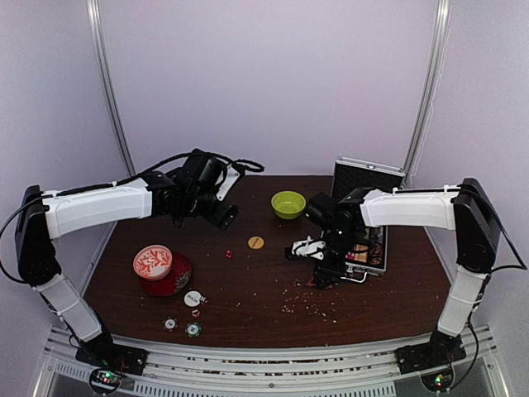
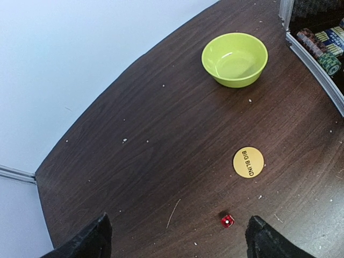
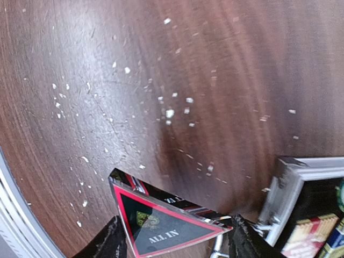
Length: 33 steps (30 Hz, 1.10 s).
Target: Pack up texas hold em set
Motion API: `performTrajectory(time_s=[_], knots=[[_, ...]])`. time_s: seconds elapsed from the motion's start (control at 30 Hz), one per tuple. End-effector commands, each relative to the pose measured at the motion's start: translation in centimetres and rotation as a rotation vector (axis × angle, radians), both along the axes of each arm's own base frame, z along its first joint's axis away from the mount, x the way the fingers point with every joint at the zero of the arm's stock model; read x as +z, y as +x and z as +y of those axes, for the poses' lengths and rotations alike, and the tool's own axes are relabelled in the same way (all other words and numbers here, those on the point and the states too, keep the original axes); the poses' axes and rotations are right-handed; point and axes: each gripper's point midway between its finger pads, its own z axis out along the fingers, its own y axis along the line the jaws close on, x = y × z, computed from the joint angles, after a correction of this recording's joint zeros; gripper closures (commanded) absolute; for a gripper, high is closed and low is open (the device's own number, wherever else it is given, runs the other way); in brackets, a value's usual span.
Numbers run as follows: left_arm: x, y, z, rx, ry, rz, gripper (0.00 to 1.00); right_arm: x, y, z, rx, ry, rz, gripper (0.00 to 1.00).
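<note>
- Your right gripper [image 3: 177, 236] is gripping a black triangular "ALL IN" marker [image 3: 156, 223] beside the silver case [image 3: 282, 188].
- Your left gripper [image 2: 174, 242] is hanging wide, empty, above a red die [image 2: 227, 220].
- Pale crumbs [image 3: 169, 113] are littering the dark wooden table [image 1: 248, 281], pale walls [image 1: 273, 83] enclosing it.

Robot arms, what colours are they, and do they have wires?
The left arm and right arm have smooth white shells with black joints. Black cables loop over the left one. The left claw and right claw have black fingers. Small green lights glow down low.
</note>
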Motion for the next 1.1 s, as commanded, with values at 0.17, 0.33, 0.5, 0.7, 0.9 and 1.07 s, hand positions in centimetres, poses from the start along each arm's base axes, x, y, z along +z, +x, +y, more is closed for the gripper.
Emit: performTrajectory(time_s=[0.17,0.33,0.5,0.7,0.9,1.07], knots=[[1.4,0.4,-0.9,-0.017,-0.031,-0.022,0.12,4.0,5.5,-4.6,-0.111,-0.017,-0.107,0.42],[1.3,0.4,-1.0,-0.020,-0.032,-0.018,0.12,4.4,9.2,-7.8,-0.173,-0.062,-0.152,0.42],[1.1,0.3,-1.1,-0.024,-0.031,-0.010,0.12,4.0,12.8,-10.7,-0.230,-0.111,-0.193,0.42],[1.0,0.3,-1.1,-0.025,-0.031,-0.008,0.12,2.8,15.7,-13.4,-0.252,-0.187,-0.248,0.42],[0.6,0.3,-1.2,-0.028,-0.025,0.001,0.12,2.2,17.7,-14.8,-0.276,-0.194,-0.248,0.42],[0.4,0.3,-1.3,-0.030,-0.024,0.005,0.12,1.7,18.5,-15.1,-0.290,-0.185,-0.245,0.41]])
